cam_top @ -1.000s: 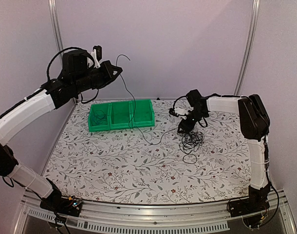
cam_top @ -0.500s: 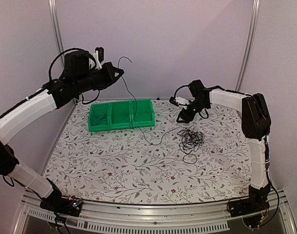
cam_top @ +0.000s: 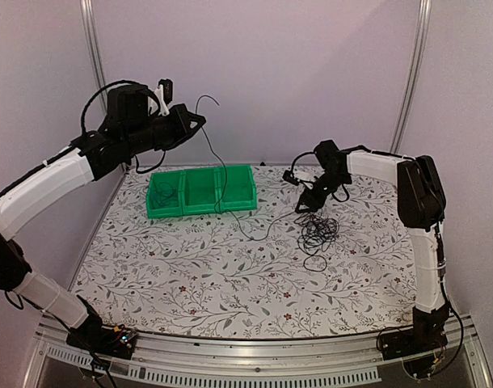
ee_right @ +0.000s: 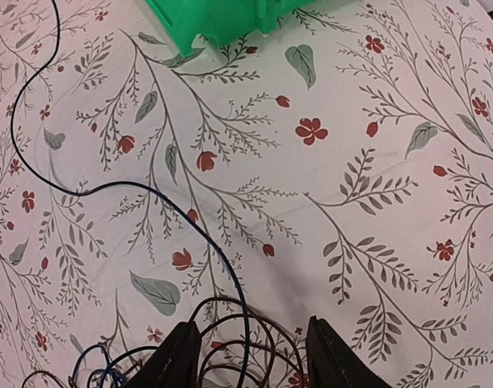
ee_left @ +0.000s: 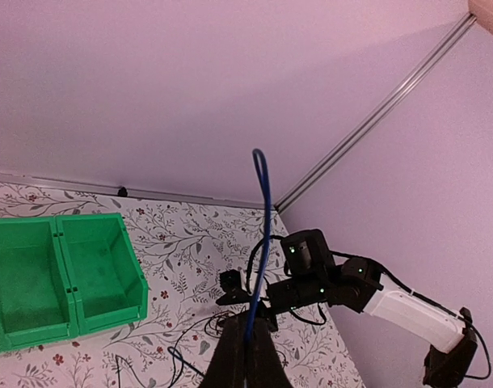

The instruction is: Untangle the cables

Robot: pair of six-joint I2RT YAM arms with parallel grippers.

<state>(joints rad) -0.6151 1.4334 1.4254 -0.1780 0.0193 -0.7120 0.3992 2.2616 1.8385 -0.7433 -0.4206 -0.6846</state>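
Note:
The cables lie as a tangle (cam_top: 318, 230) of thin black loops on the flowered table, right of centre. One blue cable (cam_top: 217, 166) rises out of it, crosses the green bin and ends high at my left gripper (cam_top: 194, 120). In the left wrist view that gripper (ee_left: 248, 341) is shut on the blue cable (ee_left: 263, 218), whose free end sticks up past the fingers. My right gripper (cam_top: 305, 202) hovers just behind the tangle. In the right wrist view it (ee_right: 250, 357) is open, with the blue cable (ee_right: 240, 311) and black loops (ee_right: 271, 335) lying between its fingers on the table.
A green bin (cam_top: 202, 190) with three compartments stands at the back left of the table; a dark cord lies in its left one. Its corner shows at the top of the right wrist view (ee_right: 222, 16). A small black loop (cam_top: 315, 263) lies near the tangle.
The right gripper lifted off the tangle's back edge, then dipped again, its jaws narrowing. The left gripper stayed in place with the blue cable.

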